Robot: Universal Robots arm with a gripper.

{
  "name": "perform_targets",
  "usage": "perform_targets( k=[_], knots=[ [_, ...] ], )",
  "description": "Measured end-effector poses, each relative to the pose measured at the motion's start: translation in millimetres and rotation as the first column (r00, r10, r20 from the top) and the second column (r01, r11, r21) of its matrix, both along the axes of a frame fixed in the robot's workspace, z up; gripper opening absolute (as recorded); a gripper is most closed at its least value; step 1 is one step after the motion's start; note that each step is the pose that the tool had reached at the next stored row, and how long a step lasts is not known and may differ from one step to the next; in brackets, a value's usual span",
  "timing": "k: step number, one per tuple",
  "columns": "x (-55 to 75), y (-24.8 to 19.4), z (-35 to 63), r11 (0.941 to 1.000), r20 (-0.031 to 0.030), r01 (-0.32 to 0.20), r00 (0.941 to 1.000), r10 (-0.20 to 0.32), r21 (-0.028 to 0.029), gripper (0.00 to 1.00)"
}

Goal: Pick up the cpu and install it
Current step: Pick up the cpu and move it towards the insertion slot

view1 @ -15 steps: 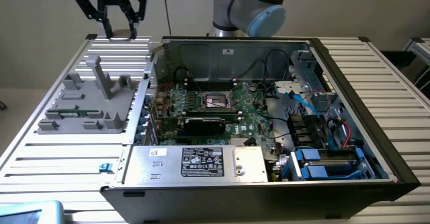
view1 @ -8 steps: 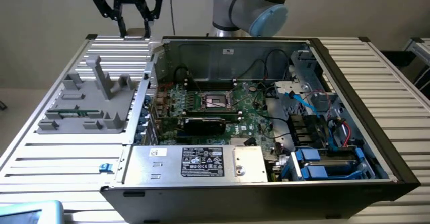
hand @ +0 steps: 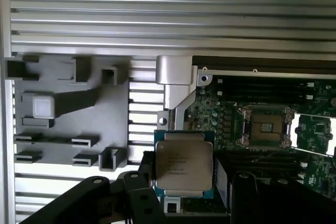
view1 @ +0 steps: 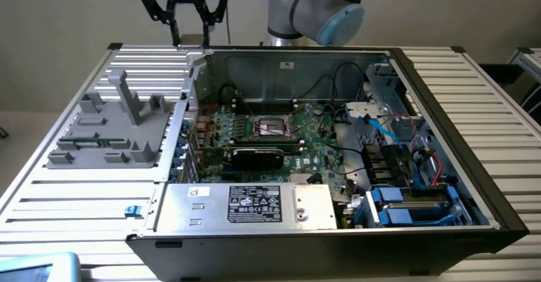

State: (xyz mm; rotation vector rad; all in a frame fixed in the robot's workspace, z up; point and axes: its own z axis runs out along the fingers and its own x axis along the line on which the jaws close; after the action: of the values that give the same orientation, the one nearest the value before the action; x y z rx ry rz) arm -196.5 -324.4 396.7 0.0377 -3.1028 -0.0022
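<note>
The cpu (hand: pixel 184 162), a square chip with a shiny metal top and thin teal-green edge, hangs in the air with my gripper (hand: pixel 185 184) shut on it, a black finger on each side. In the exterior view the gripper (view1: pixel 191 35) is raised high over the back corner of the open computer case, on the exterior view's left. The dark square socket (view1: pixel 272 127) with its metal frame sits in the middle of the green motherboard. In the wrist view the socket (hand: pixel 265 127) lies off to one side of the held chip, well below it.
A grey parts fixture (view1: pixel 110 130) with upright posts lies on the slatted table (view1: pixel 76 199) beside the case and holds a green memory stick (view1: pixel 85 144). The case walls (view1: pixel 292 73), cables, a black card (view1: pixel 258 155) and blue drive bays (view1: pixel 414 209) surround the motherboard.
</note>
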Motion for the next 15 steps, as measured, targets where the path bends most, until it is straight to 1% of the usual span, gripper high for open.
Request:
perform_targets(
  k=[8, 15],
  knots=[
    [30.9, -0.6, 0.0, 1.0, 0.0, 0.0, 1.0, 0.0, 0.0001, 0.56],
    [54.1, -1.0, 0.0, 1.0, 0.0001, 0.0, 1.0, 0.0, 0.0004, 0.56]
  ],
)
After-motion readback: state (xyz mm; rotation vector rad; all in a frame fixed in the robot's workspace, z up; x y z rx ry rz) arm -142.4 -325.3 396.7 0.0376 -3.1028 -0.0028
